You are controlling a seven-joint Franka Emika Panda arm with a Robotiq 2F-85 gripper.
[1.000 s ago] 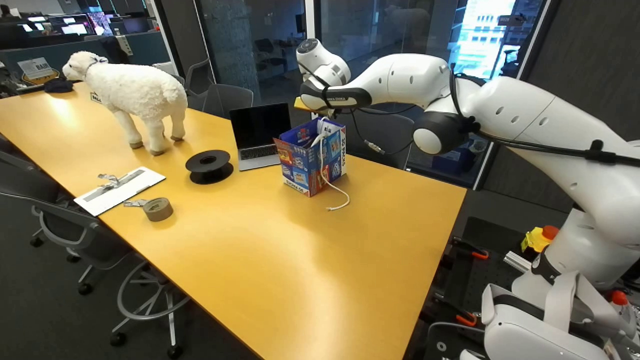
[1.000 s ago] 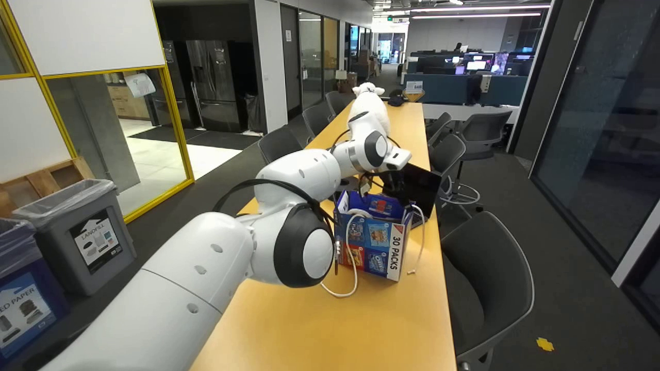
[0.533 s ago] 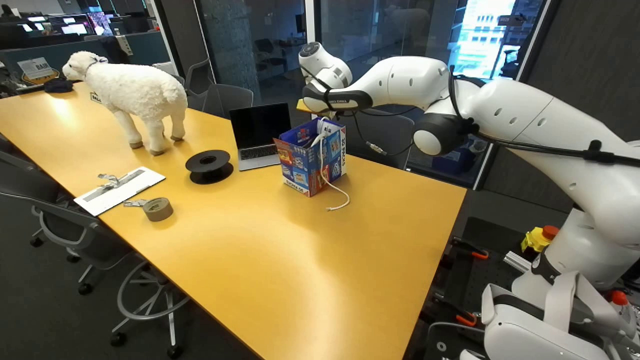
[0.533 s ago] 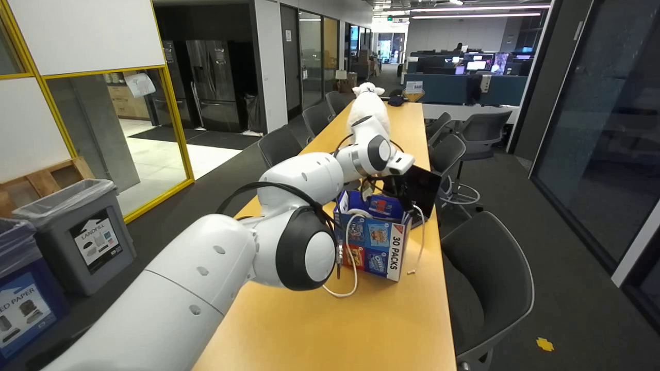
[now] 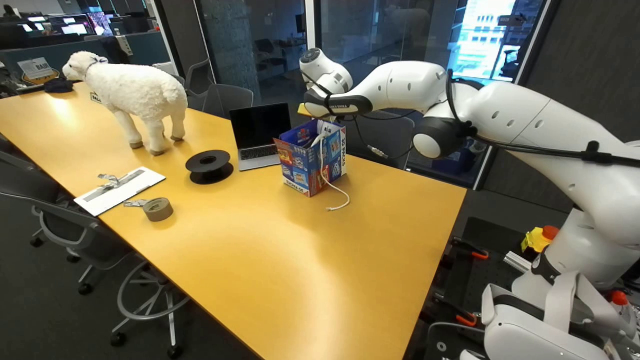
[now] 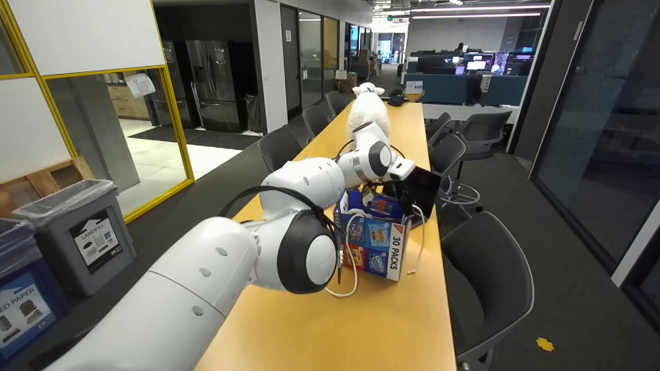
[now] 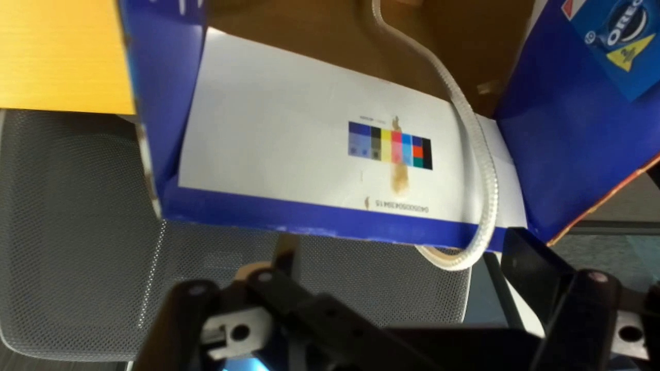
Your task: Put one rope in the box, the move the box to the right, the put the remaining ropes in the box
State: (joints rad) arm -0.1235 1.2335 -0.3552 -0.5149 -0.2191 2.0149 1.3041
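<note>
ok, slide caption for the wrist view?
White braided rope draped over the rim of an open-topped blue printed cardboard box, open black end effector in the foreground.

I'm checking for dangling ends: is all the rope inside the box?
No: in an exterior view, a white rope hangs outside the box, its end on the table.

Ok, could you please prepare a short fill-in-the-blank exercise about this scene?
In an exterior view, the box reads "30 ____".
The rope draped over its wall is ____ in colour.
The gripper is ____, not shut.
A brown roll of ____ rests on the table.

Missing words: PACKS; white; open; tape.
</note>
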